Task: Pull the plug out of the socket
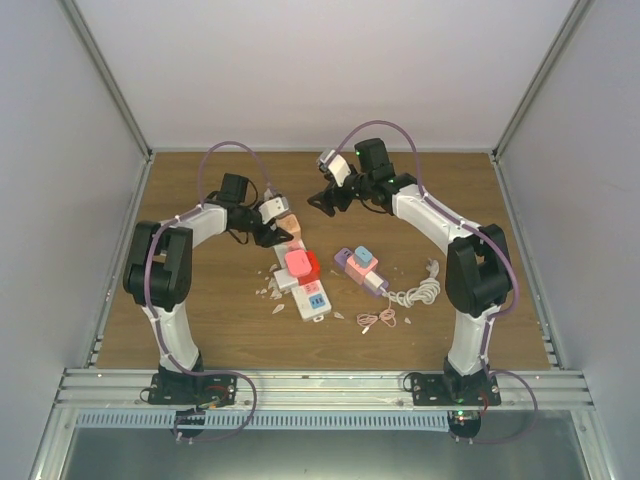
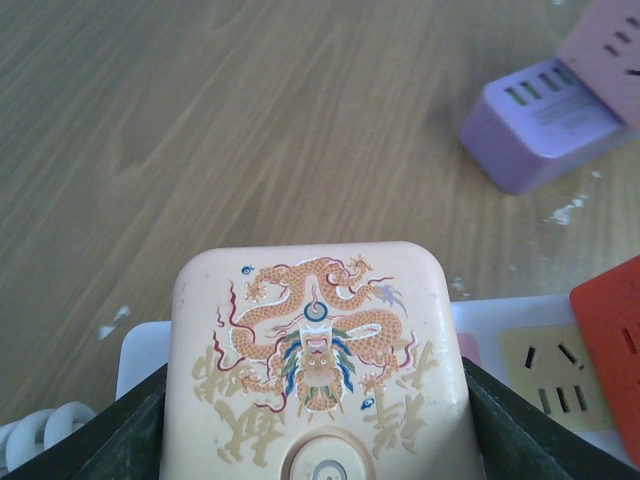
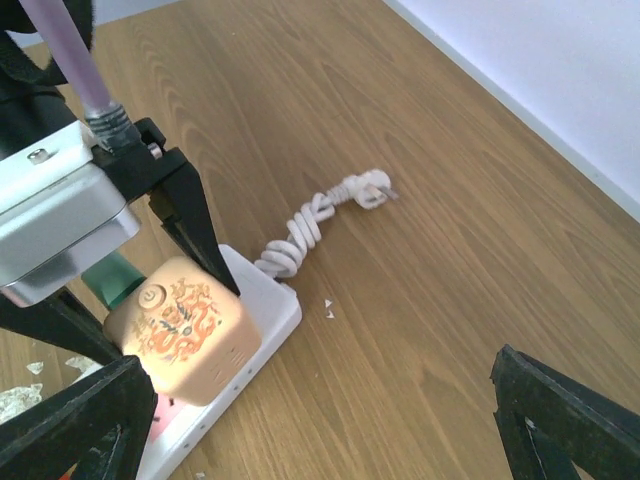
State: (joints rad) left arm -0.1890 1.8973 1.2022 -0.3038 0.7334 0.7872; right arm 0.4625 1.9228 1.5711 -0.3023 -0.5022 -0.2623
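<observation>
Top view: left gripper (image 1: 279, 227) is clamped on the beige plug (image 1: 289, 224), which sits at the far end of the white socket strip (image 1: 310, 296), mid-desk (image 1: 215, 300). Right gripper (image 1: 330, 200) is spread wide and empty, hanging toward the far edge, well apart from the strip. Nothing holds the strip down. Likely risk: a pull lifts or drags the whole strip, red plug (image 1: 302, 265) and all.

Left wrist view: dark fingers (image 2: 125, 440) flank the plug's smooth sides, their bases cut off by the bottom edge. The grip could slip on that glossy shell.

Right wrist view: plug looks slightly tilted on the strip. Pins and socket face are hidden, so cannot tell how deep it sits. White cord (image 3: 315, 218) trails off the strip's end.
</observation>
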